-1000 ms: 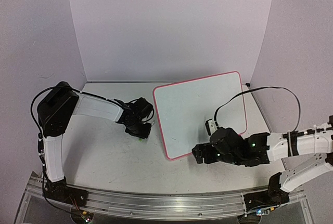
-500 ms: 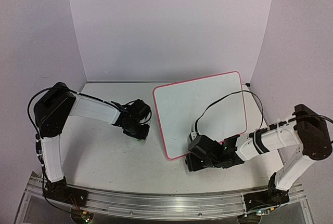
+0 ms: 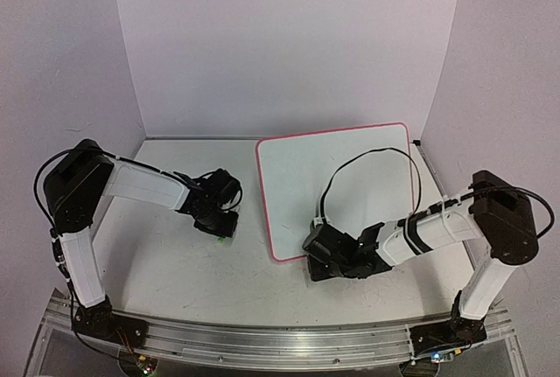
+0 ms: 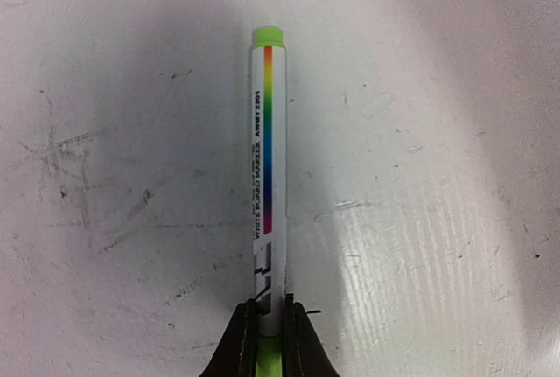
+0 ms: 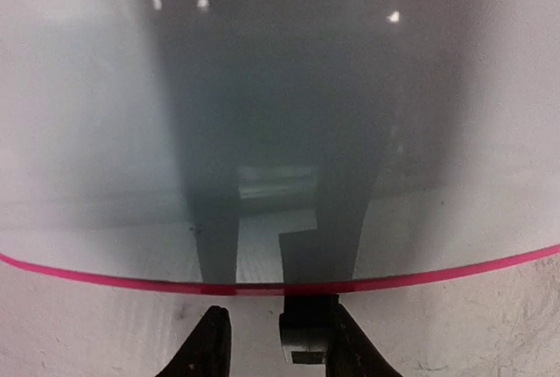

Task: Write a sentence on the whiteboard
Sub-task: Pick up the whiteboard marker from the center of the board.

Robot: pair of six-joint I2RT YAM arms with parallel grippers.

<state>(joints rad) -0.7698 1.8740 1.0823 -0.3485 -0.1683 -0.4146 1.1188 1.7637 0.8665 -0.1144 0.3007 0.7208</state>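
The glossy white rectangular whiteboard (image 3: 350,176) with a thin pink-red rim is lying flat toward the grey scuffed tabletop's (image 3: 175,254) far right corner. The right claw (image 5: 276,333) is straddling a small black clip foot (image 5: 306,329) at the board's near edge, fingers apart. Toward the left edge, the left claw (image 4: 269,324) is clamping a white, rainbow-striped marker (image 4: 268,150).

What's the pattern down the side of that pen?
A rainbow stripe on the white pen, with a lime-green tip. It shows best in the left wrist view.

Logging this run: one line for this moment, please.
left end effector: shut on marker | right end effector: open at board rim | board: blank
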